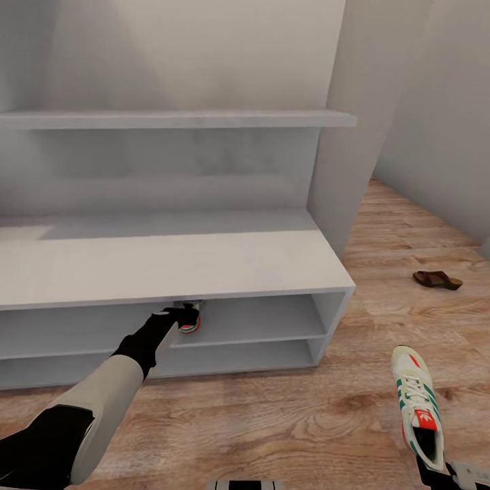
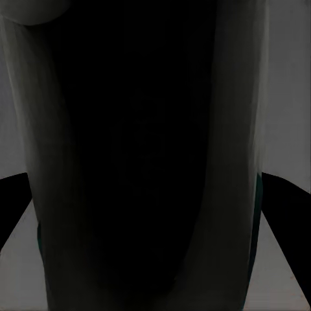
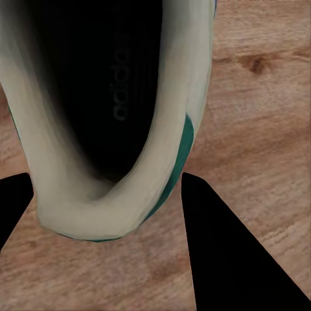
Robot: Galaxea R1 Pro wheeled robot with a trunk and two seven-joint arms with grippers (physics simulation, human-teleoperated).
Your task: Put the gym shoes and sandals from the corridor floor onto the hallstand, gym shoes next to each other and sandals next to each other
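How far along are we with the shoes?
Nothing is clearly finished. The left pincer has one gym shoe at the hallstand's upper open shelf; whether it is released is unclear. The right pincer is at the heel of the second gym shoe over the corridor floor. One sandal lies on the floor.
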